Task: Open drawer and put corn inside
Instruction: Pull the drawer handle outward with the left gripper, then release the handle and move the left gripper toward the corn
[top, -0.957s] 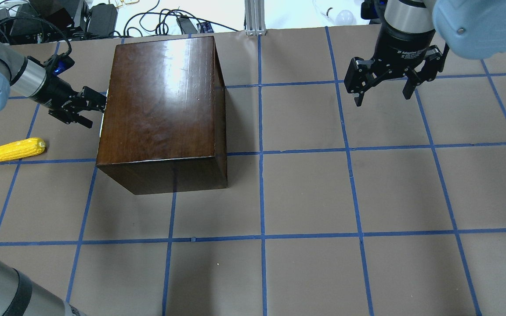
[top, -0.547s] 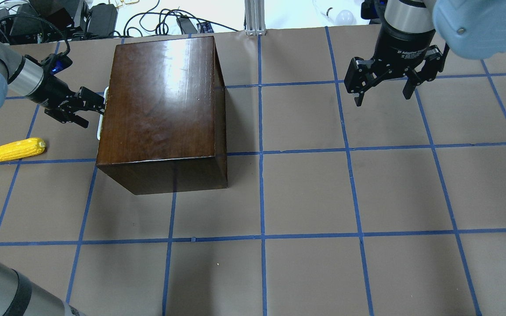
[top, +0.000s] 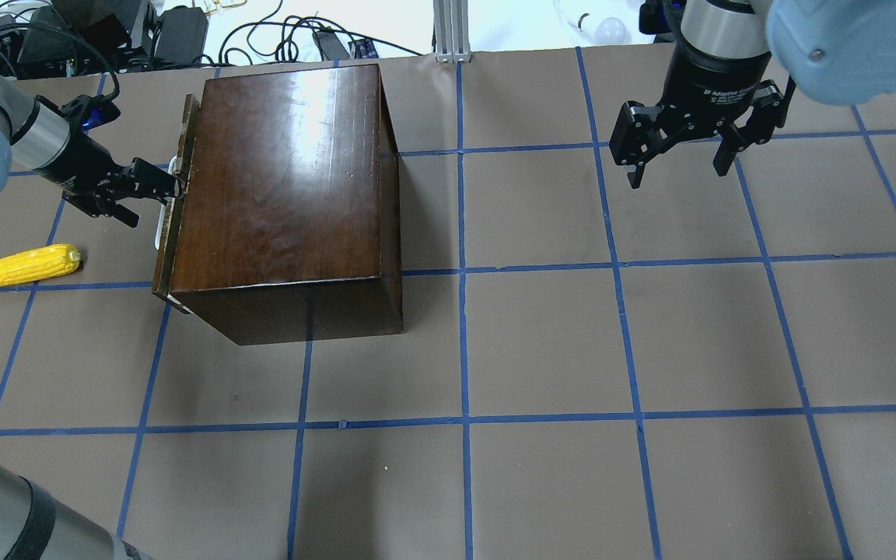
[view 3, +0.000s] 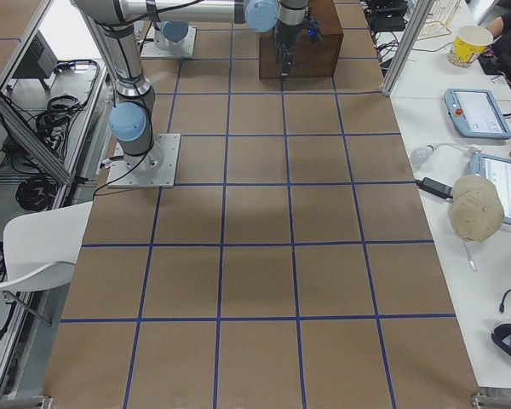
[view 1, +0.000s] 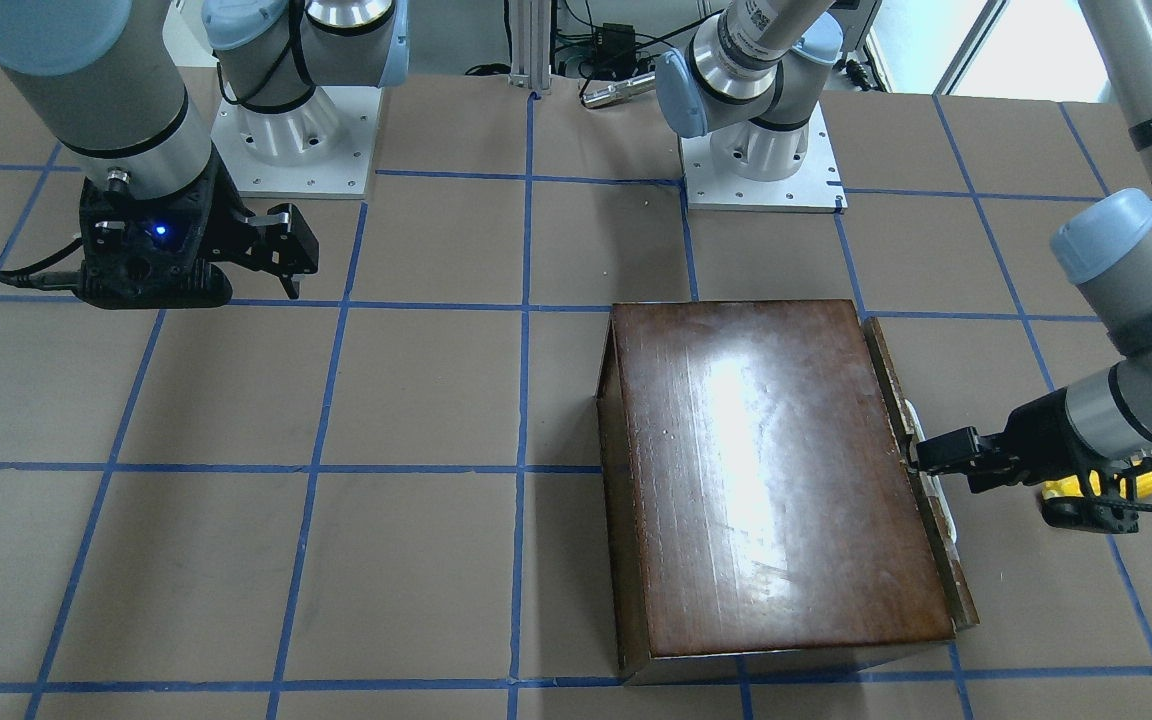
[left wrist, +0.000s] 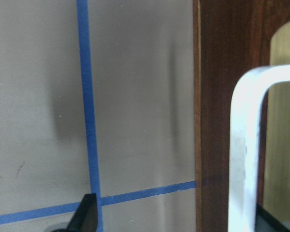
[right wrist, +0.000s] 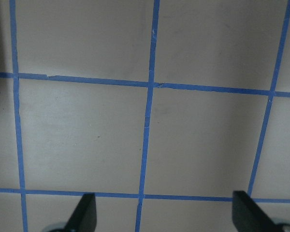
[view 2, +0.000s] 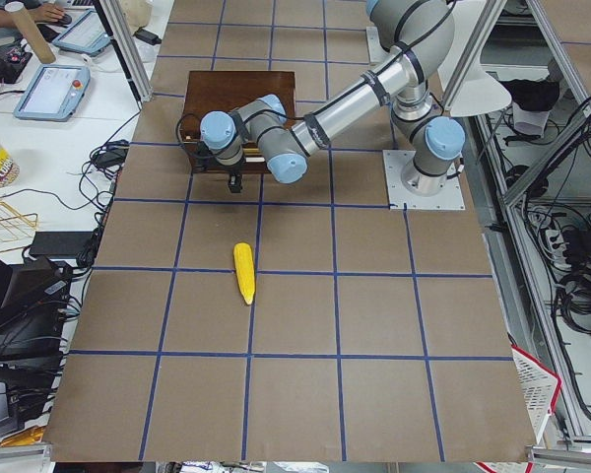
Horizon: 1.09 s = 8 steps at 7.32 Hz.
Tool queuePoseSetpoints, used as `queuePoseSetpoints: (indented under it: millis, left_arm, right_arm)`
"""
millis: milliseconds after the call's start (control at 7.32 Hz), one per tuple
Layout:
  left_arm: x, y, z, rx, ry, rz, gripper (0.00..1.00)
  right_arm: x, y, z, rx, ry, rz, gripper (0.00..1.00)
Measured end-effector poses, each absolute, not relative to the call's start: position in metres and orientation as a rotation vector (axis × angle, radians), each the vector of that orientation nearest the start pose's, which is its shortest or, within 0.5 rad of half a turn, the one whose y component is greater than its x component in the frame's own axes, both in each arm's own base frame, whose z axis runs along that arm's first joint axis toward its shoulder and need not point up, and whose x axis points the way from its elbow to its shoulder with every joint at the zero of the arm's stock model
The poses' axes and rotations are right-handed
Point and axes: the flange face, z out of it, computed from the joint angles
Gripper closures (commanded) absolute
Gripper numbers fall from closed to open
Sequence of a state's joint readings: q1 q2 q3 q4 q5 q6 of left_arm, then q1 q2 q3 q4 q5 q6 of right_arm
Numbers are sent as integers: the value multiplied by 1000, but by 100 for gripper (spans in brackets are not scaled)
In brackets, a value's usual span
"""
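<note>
The dark-brown box [top: 285,179] stands left of the table's centre. Its drawer [top: 170,233] sticks out slightly on the left; only the dark front panel [view 1: 941,560] and white handle [top: 162,225] show. My left gripper [top: 159,204] is open at that handle [left wrist: 244,145], with one finger hooked behind the bar and the other [left wrist: 87,217] outside it. The yellow corn [top: 24,266] lies on the table left of the box, near the left wrist. It is partly hidden by the wrist in the front view [view 1: 1151,482]. My right gripper [top: 677,177] hangs open and empty at the far right.
Brown paper with a blue tape grid [top: 463,268] covers the table. Cables and gear [top: 106,31] lie beyond the far edge, behind the left arm. The right wrist view shows only bare grid [right wrist: 150,121] below the right gripper.
My left gripper has drawn back to the left with the handle. The drawer front has come out a little from the box. The corn and the right arm have not moved.
</note>
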<state>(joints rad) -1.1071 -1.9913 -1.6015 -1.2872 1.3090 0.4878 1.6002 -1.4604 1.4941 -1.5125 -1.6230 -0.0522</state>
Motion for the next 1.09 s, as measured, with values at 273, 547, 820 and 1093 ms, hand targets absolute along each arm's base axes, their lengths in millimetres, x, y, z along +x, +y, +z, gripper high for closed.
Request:
queuePoseSetpoints:
  millis: [273, 547, 820, 1093]
  left_arm:
    - [148, -612, 271, -38, 3445, 32, 0]
    - [160, -608, 272, -66, 3445, 22, 0]
    - [178, -604, 273, -97, 3445, 9, 0]
    - [191, -600, 275, -100, 3443, -9, 0]
  right_arm:
    - [144, -525, 463, -134, 3186, 148, 0]
    - [144, -525, 463, -134, 3186, 148, 0]
    - [144, -525, 463, -134, 3186, 148, 0]
    - [143, -525, 464, -134, 3186, 147, 0]
